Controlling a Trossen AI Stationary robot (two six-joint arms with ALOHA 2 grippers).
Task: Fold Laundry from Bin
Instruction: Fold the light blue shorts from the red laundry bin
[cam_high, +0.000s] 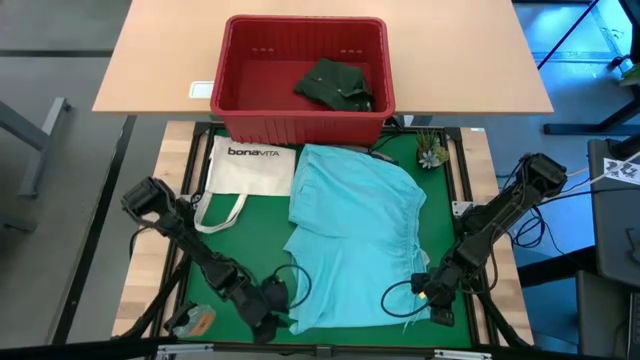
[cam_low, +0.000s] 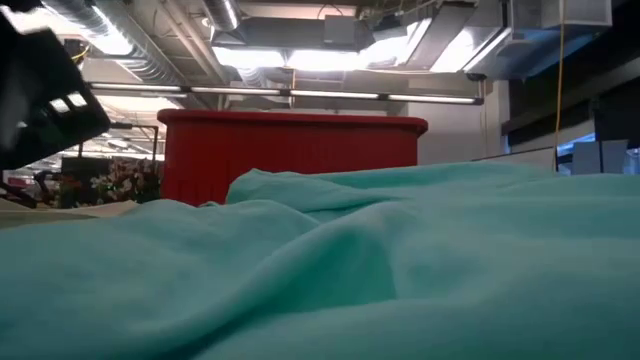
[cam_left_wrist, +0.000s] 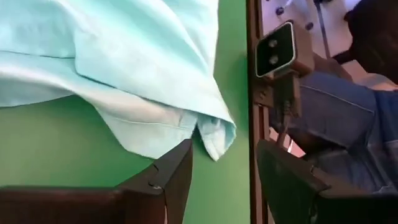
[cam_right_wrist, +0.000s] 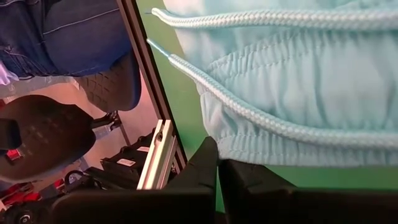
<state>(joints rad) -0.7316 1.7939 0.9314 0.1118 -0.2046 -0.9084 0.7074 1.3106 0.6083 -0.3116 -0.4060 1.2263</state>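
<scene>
A light turquoise garment (cam_high: 352, 240) lies spread flat on the green mat (cam_high: 255, 235), covering most of its middle and right part; the elastic waistband with its drawstrings (cam_right_wrist: 261, 118) lies at the right near corner, while the far edge reaches almost to the bin. In the low view the same cloth (cam_low: 380, 270) fills the foreground in soft folds.

The red bin (cam_high: 303, 120) stands at the far edge of the mat, partly on the tan table (cam_high: 150, 70) behind it. Inside it, toward the right, lies a crumpled dark green garment (cam_high: 337, 84).

The left gripper (cam_high: 275, 308) sits low at the near left corner of the turquoise garment. In the left wrist view its two fingers (cam_left_wrist: 171, 177) stand apart, released, with the cloth's corner hem (cam_left_wrist: 214, 134) lying just beyond them on the mat and nothing between them.

The right gripper (cam_high: 432, 300) sits at the near right corner, beside the waistband. In the right wrist view its fingers (cam_right_wrist: 208, 165) are pressed together, clenched, with the waistband edge just beside the tips; whether any cloth is pinched cannot be told.

A white "bonaVITA" tote bag (cam_high: 250, 170) lies on the mat left of the turquoise garment, and a small potted plant (cam_high: 432, 152) stands at the far right corner.
</scene>
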